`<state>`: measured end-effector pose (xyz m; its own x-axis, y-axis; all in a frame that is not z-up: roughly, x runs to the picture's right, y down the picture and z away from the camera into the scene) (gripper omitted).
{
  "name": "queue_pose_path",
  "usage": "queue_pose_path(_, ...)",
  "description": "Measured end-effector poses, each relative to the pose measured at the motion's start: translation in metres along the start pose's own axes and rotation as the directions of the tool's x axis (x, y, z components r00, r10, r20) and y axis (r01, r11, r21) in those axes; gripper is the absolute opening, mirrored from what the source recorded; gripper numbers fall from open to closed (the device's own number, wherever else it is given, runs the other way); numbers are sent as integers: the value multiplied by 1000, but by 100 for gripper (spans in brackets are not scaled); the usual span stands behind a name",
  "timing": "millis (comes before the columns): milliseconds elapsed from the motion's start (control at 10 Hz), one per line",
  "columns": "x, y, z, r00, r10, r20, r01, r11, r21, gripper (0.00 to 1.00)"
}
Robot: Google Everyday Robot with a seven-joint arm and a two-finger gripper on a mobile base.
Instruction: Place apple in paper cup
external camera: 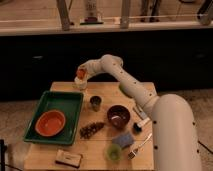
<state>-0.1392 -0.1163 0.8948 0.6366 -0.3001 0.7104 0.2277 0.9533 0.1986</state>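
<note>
My gripper (81, 74) is at the table's far left corner, shut on the apple (80, 73), a small orange-red fruit. It holds the apple just above the paper cup (80, 84), a short white cup standing near the table's back edge. The apple hangs right over the cup's mouth, and I cannot tell if it touches the rim. My white arm (127, 82) reaches in from the right across the back of the table.
A green tray (60, 102) holds an orange bowl (50, 123) at the left. A dark metallic cup (95, 103), a brown bowl (119, 116), a dark cluster (92, 129), a blue sponge (122, 140), a green cup (114, 152), a fork (140, 145) and a brown box (68, 158) lie on the wooden table.
</note>
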Motion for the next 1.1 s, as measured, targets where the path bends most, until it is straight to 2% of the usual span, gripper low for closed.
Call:
queue_pose_path(200, 0, -1, 1, 1000, 1, 4, -1, 1000, -3, 14)
queue_pose_path(300, 0, 0, 1, 1000, 1, 8, -1, 1000, -8, 27)
queue_pose_path(400, 0, 0, 2, 1000, 2, 10, -2, 1000, -9, 34)
queue_pose_path(800, 1, -1, 4, 1000, 0, 13, 0, 1000, -15, 74)
queue_pose_path(900, 2, 0, 4, 1000, 1, 13, -1, 1000, -17, 79)
queue_pose_path(1100, 3, -1, 4, 1000, -1, 12, 1, 1000, -16, 80)
